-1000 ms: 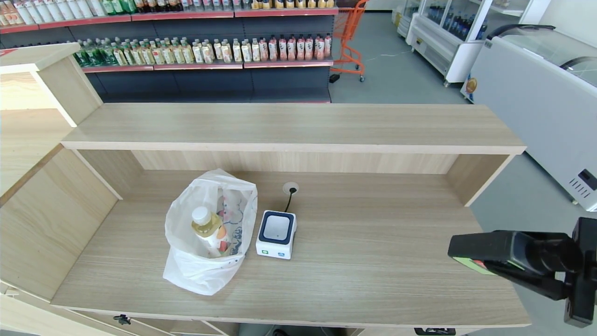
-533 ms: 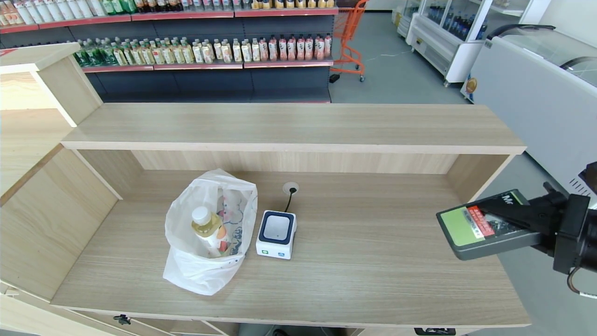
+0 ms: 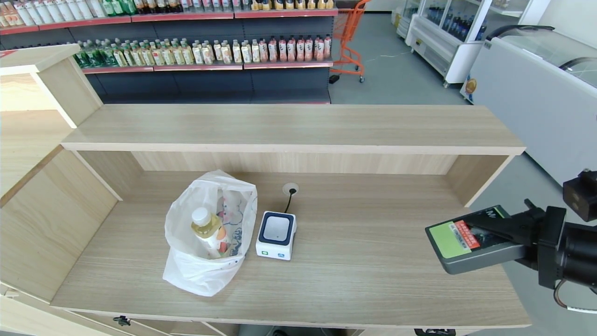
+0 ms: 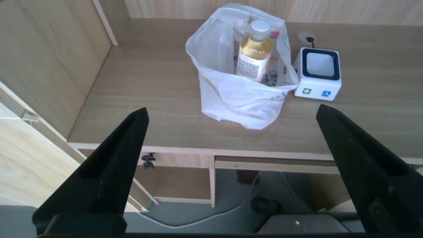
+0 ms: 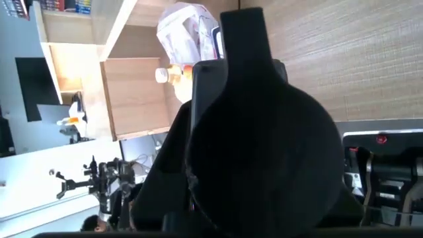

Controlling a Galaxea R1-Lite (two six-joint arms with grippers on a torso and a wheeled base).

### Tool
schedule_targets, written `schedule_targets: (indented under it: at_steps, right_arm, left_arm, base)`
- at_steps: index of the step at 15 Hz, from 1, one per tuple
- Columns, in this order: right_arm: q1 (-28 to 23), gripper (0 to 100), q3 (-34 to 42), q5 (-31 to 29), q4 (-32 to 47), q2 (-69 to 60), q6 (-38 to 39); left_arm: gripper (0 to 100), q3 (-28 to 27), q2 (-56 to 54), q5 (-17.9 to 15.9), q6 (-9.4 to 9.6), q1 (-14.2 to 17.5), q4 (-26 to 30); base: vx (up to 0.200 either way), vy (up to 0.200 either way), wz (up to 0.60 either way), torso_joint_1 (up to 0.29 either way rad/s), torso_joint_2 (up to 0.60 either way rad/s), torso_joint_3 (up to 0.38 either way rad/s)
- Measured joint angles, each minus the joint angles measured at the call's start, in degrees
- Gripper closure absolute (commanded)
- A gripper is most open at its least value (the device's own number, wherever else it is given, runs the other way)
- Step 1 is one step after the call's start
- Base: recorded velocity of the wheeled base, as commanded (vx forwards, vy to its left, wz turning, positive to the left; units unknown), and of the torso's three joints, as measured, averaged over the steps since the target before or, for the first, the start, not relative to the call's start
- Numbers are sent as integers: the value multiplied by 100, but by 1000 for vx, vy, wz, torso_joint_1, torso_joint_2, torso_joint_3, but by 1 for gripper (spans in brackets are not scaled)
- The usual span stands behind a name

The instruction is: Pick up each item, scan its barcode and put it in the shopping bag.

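My right gripper point(image 3: 506, 233) is shut on a flat dark box point(image 3: 471, 239) with a green and red label, held above the counter's right end. In the right wrist view the gripper's own black finger blocks most of the picture. The white shopping bag point(image 3: 207, 233) stands open at the counter's left, with a yellow-drink bottle point(image 3: 207, 228) upright inside. Just right of the bag sits the white barcode scanner point(image 3: 276, 234), its dark window facing up. My left gripper point(image 4: 231, 178) hangs open, back from the counter's front edge, facing the bag point(image 4: 241, 73) and the scanner point(image 4: 319, 73).
The wooden counter point(image 3: 354, 233) has side walls and a raised shelf point(image 3: 298, 126) along the back. A cable runs from the scanner to a hole point(image 3: 290, 188) in the counter. Beyond stand drink shelves point(image 3: 205, 51), an orange cart point(image 3: 350, 37) and freezers point(image 3: 536, 79).
My right gripper has swung the dark box up and turned its label into view, then moved it slightly left and down over the counter's right end. Bag, bottle and scanner stayed put.
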Motion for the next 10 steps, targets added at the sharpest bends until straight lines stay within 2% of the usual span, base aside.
schedule_targets:
  at_steps: [7, 10]
  right_arm:
    - [-27, 100, -107, -27, 45, 149, -104]
    - [-107, 100, -183, -354, 12, 599, -895]
  left_arm:
    - [0, 0, 0, 7, -23, 0, -2]
    - [0, 0, 0, 7, -13, 0, -2]
  base:
    - [0, 200, 0, 6, 6, 2]
    - [0, 200, 0, 1, 4, 2]
